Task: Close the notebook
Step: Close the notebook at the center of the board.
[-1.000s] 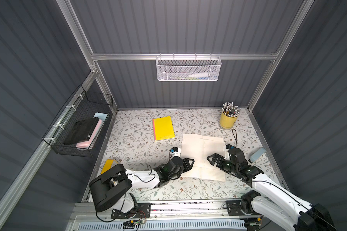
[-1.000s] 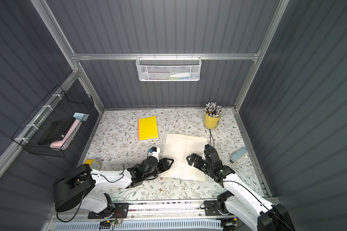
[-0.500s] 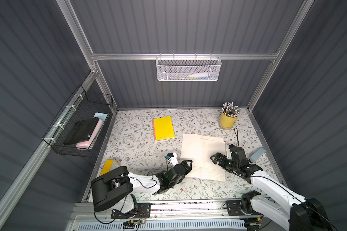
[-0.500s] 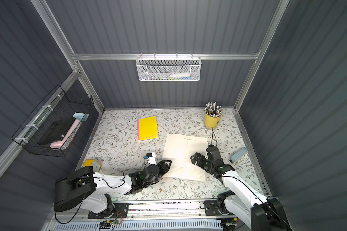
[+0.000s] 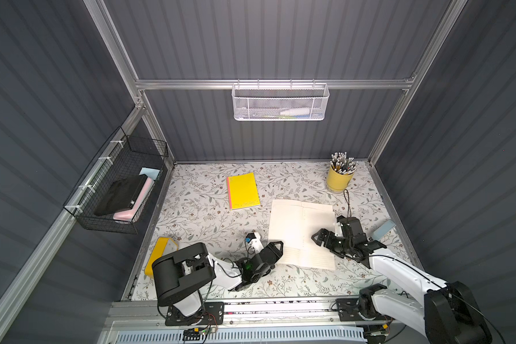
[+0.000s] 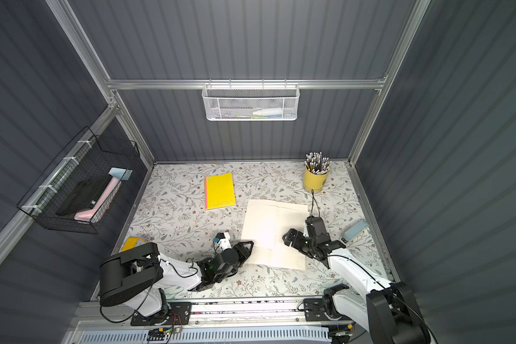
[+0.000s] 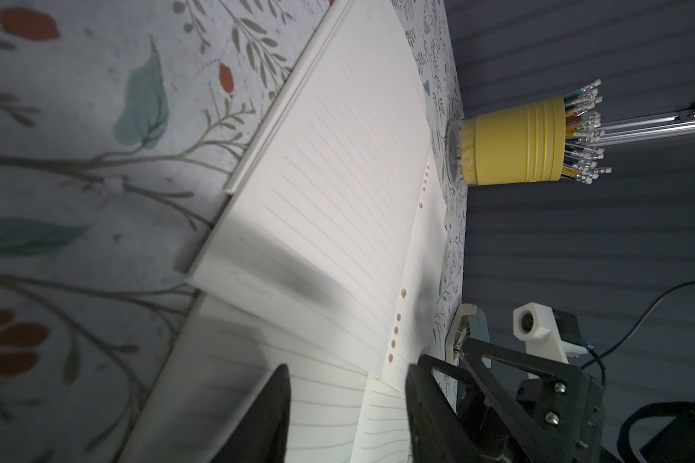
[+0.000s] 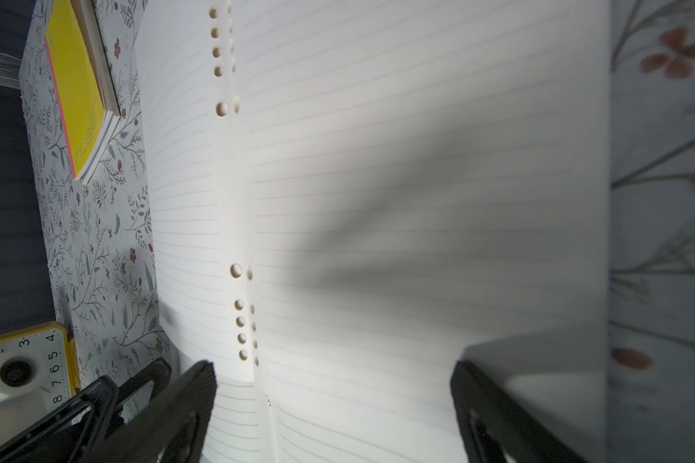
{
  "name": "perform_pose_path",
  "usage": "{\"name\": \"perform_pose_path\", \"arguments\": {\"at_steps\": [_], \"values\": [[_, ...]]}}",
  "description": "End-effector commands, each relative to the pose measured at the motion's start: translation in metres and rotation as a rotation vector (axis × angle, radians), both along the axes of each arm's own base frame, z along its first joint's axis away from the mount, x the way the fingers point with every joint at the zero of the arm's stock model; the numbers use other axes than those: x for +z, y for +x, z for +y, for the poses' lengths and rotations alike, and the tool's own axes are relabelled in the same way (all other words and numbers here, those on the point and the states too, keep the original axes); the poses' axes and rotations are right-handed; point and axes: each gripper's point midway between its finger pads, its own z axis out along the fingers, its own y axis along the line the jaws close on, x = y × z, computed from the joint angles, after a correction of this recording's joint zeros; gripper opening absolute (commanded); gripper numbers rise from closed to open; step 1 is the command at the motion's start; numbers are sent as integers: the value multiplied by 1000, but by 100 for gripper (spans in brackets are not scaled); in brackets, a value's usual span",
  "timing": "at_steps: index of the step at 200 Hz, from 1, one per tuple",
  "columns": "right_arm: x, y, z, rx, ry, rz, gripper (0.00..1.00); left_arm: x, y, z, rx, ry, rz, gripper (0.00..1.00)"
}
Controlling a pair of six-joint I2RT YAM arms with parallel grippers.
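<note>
The notebook (image 5: 301, 229) lies open on the counter (image 5: 203, 208), in front of the pencil cup (image 5: 338, 178), spine running away from the cup. The left tool (image 5: 277, 245) sits at the page corner farthest from the cup, jaws half apart, apparently gripping nothing. The right tool (image 5: 319, 239) hovers over the cup-side page, jaws wide, empty.

Left arm (image 5: 224, 269) and right arm (image 5: 399, 269) have white shells, black joints, black cables (perhaps a green light (image 5: 246, 266)).
</note>
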Motion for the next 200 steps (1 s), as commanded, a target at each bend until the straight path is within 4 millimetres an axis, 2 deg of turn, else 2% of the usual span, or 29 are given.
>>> {"name": "perform_pose_path", "arguments": {"at_steps": [1,55,135,179,200], "values": [[-8,-10,0,20,-1,45,94,-4,0,-2,9,-10,12,46],[-6,-12,-1,37,-15,51,93,-16,5,-5,42,-46,9,45],[-8,-19,-1,58,-17,59,93,-18,17,-2,143,-74,-38,43],[-11,-21,-1,59,-17,67,92,-27,23,0,215,-82,-19,39],[-12,-22,-2,59,-19,71,92,-39,24,0,241,-102,14,38]]}}
